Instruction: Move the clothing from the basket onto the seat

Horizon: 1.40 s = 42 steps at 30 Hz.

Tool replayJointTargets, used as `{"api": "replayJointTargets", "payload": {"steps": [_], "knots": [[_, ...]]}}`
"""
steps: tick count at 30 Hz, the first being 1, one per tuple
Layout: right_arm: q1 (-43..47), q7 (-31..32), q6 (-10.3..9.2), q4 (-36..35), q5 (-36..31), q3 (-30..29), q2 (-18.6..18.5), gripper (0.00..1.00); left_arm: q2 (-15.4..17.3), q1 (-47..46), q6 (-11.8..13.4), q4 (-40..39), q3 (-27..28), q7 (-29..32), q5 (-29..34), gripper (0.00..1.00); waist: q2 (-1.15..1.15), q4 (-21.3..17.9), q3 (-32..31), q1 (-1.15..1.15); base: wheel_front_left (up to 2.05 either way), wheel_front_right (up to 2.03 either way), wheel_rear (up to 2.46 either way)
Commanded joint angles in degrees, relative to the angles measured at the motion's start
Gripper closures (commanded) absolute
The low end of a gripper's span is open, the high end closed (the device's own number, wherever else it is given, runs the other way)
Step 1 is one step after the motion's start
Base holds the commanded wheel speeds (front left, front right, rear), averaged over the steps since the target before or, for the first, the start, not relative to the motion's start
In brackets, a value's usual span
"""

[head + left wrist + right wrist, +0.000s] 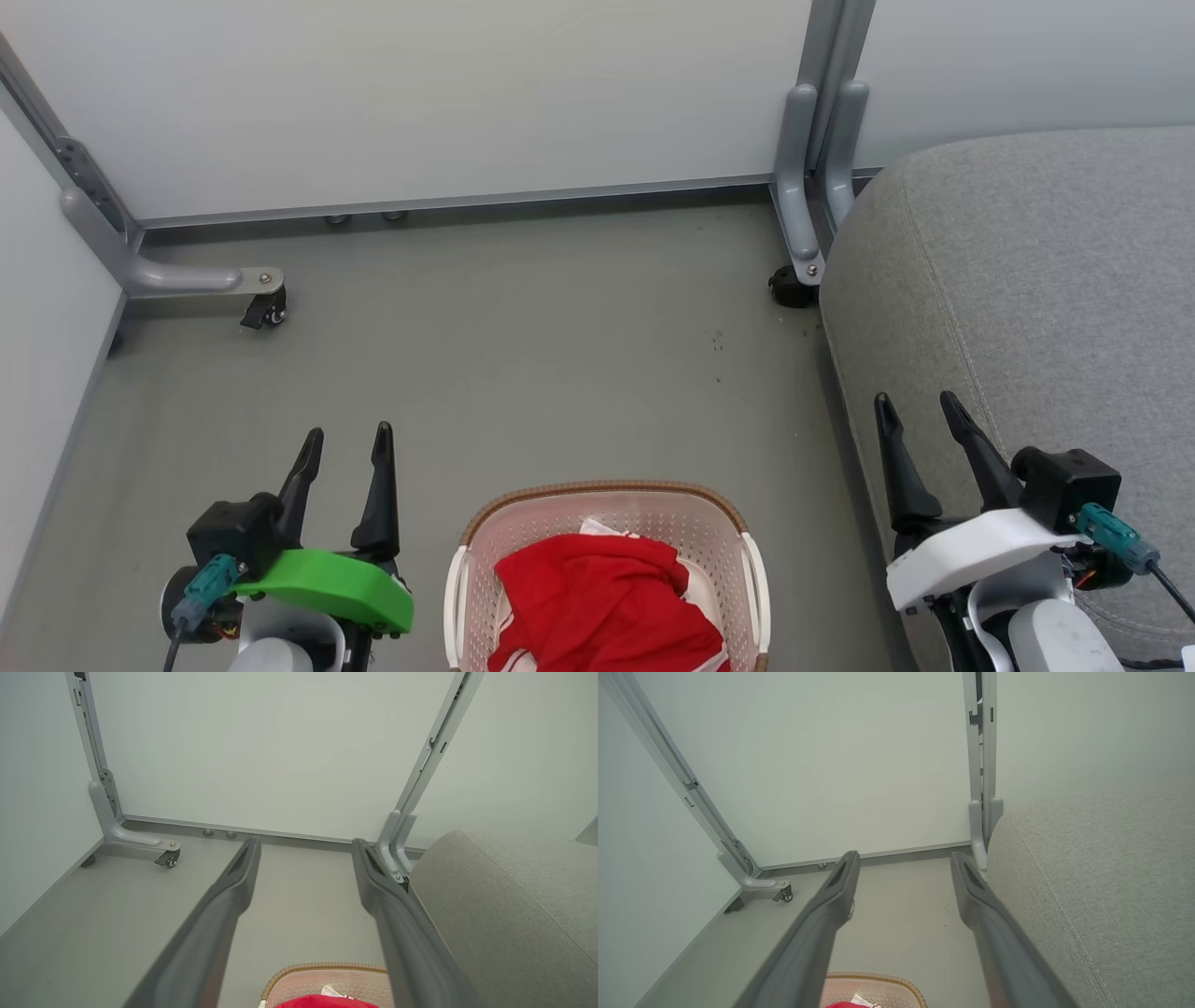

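Left gripper (349, 433) and right gripper (916, 401) both stand spread wide, holding nothing; the left hangs over bare grey floor (523, 355) just left of the basket (597, 488), the right over the near edge of the seat (1027, 280); the clothing (597, 597) lies heaped inside the basket, a strip of floor between basket and seat; wheeled partition panels (420, 93) close the far side; the head view gives most of the red heap, the wrist views a sliver at their bottom edge.

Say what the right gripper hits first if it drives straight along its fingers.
Right gripper: probably the white partition panel, above the floor, depth unclear. Seat sits just beside that line.
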Motion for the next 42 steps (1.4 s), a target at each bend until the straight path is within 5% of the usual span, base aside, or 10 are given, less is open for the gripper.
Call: {"api": "replayJointTargets", "payload": {"steps": [1, 28, 42], "knots": [[0.37, -0.47, 0.02, -0.4, -1.28, 0.05, 0.13, 0.0, 0.18, -1.25, -0.16, 0.06, 0.27, -0.56, 1.55, 0.0, 0.0, -0.02, 0.02, 0.0, 0.0, 0.0, 0.0], [1.2, -1.75, 0.01, -0.95, -9.92, -0.58, 0.73, 0.0, -0.3, -1.14, -0.08, 3.72, 0.56, -3.49, 11.92, 0.0, 0.0, -0.13, 0.38, 0.0, 0.0, 0.0, 0.0], [0.9, -1.47, 0.01, -0.5, -7.86, -0.72, 0.76, 0.0, -0.34, -1.29, 0.82, 4.39, 0.35, -3.38, 10.18, 0.0, 0.0, -0.21, 0.24, 0.0, 0.0, 0.0, 0.0]]}}
